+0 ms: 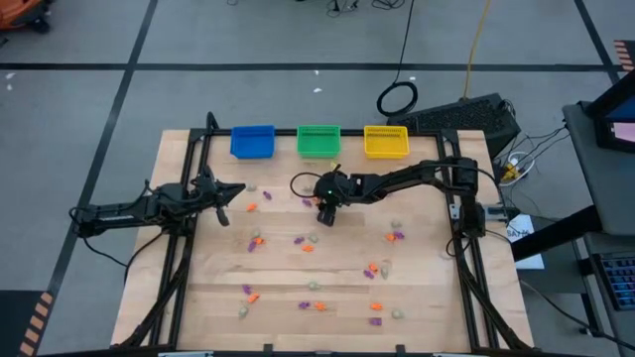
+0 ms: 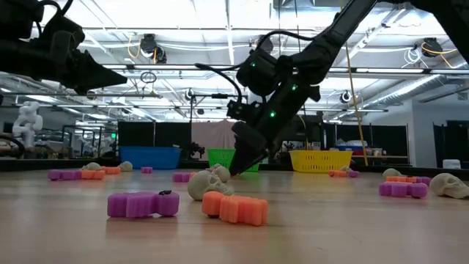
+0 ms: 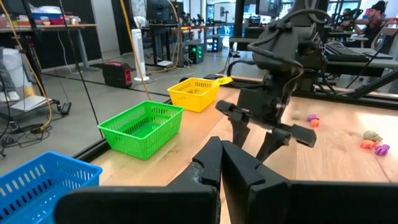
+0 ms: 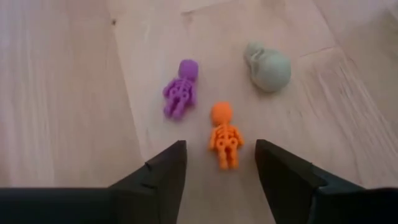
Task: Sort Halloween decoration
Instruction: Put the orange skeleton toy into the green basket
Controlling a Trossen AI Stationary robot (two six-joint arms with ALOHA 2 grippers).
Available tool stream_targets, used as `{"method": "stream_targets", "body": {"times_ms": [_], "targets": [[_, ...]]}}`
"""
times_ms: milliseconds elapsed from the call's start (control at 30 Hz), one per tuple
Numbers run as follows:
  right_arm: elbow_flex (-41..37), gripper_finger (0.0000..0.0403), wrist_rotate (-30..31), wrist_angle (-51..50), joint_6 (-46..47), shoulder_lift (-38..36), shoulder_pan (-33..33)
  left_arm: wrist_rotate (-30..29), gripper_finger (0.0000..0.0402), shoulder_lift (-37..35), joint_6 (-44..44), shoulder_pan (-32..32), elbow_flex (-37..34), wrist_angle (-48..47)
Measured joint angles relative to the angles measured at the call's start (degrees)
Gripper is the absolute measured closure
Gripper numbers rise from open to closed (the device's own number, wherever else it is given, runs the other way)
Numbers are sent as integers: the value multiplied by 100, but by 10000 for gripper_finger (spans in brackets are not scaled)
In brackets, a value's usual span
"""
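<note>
Two jaws on the right gripper stand wide apart and hold nothing — an orange skeleton lies flat on the bench in the gap just ahead of them, not touched by either. A purple skeleton lies just beside it, and a pale grey skull a little further off. From above, the right gripper sits low over the bench near its middle, in front of the green bin, its arm reaching in from the right edge.

Left gripper — jaws pressed together, nothing between them. It hangs above the bench's left side, pointing toward the right arm.

Remaining Halloween decoration is scattered loose over the bench: purple, orange and pale pieces spread across the middle and front, e.g. an orange and purple pair to the right and a purple piece near the front. Low view shows a purple piece, an orange piece and a pale skull close to the camera.

Blue bin, green bin and yellow bin stand in a row along the far edge; they look empty.
</note>
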Motion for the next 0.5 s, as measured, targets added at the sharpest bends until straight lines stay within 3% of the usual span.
{"method": "stream_targets", "body": {"times_ms": [133,400,500], "targets": [[2,251,-84,352,194,170,-105,2,391,-1,0,0,-1,0],[15,380,-401,378,231,209,-198,2,391,0,0,-1,-1,-2],[13,389,-435,346,296,139,-176,3,391,0,0,0,-1,-2]]}}
